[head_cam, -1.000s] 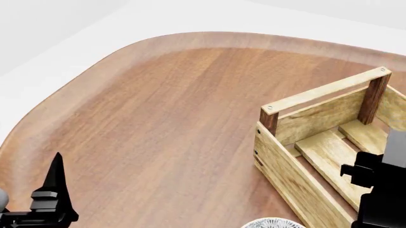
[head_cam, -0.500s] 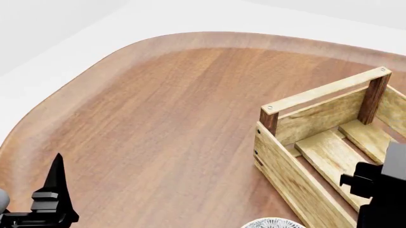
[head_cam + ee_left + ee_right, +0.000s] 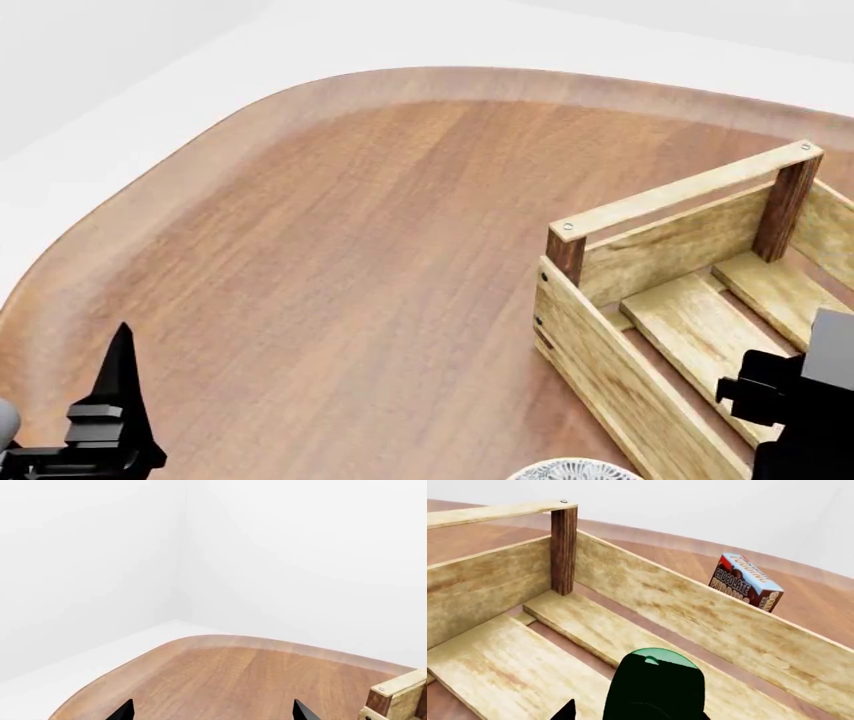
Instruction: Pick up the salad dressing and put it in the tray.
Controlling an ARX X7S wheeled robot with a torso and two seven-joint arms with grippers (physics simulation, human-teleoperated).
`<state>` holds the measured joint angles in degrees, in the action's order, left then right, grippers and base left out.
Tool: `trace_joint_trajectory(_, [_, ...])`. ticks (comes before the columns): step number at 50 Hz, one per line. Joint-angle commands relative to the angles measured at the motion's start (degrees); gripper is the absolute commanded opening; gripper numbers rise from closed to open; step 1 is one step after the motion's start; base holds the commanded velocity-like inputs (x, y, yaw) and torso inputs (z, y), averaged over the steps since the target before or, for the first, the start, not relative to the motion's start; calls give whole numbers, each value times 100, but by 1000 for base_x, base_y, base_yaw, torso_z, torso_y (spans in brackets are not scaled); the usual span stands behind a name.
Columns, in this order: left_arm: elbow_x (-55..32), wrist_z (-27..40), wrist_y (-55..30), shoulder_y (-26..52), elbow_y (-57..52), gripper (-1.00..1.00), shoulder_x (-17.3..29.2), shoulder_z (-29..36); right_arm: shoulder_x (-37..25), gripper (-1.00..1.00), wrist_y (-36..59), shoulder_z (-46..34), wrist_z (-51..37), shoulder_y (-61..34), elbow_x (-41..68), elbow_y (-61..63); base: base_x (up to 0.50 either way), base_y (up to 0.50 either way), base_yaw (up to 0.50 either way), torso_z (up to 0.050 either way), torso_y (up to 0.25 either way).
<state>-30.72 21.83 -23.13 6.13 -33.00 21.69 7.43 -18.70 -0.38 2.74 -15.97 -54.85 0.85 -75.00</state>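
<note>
Bottle: the salad dressing (image 3: 657, 680) shows only in the right wrist view, green cap up, above the slatted floor inside the tray (image 3: 694, 615). Whether it touches the floor you cannot tell.
Right gripper: the right gripper (image 3: 627, 712) sits right at the bottle, one dark fingertip showing beside it. It looks closed around the bottle, but the contact is hidden, so you cannot tell for sure.
Left gripper: the left gripper (image 3: 210, 711) has its two tips spread wide with nothing between them, over bare table (image 3: 374, 250), well apart from the tray.
Handling: judge the bottle light, rigid and smooth-sided, so likely slippery. It is narrow for its height and could tip if let go off-vertical.
Where to hold: take it across the body below the cap, not on the cap.
Tray walls: the far wall stands near the bottle, so keep clear of it.
Pudding box: the pudding box (image 3: 746, 582) stands outside the tray, beyond its far wall.
</note>
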Motion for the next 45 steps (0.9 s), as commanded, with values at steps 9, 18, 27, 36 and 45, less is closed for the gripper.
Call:
trace_joint_trajectory(9, [-45, 27, 2, 8, -26, 100, 34, 6, -14, 100, -16, -68, -15, -38, -99, 2, 0, 0, 0, 0, 0])
trace_joint_trajectory(18, [-47, 41, 10, 19, -32, 100, 49, 16, -25, 100, -101, -119, -13, -15, -110, 2, 0, 0, 0, 0, 0])
trace_joint_trajectory(27, [-64, 60, 15, 13, -40, 100, 58, 21, -86, 100, -276, -138, 132, 0, -83, 4, 0, 0, 0, 0, 0])
trace_joint_trajectory(36, [-60, 61, 46, 1, -30, 100, 68, 34, -122, 100, -455, -184, 179, 121, -110, 37, 0, 0, 0, 0, 0])
trace_joint_trajectory(45, [-92, 110, 13, 14, -80, 100, 85, 25, -249, 100, 1244, 62, 109, 1584, 107, 3385, 0, 0, 0, 0, 0])
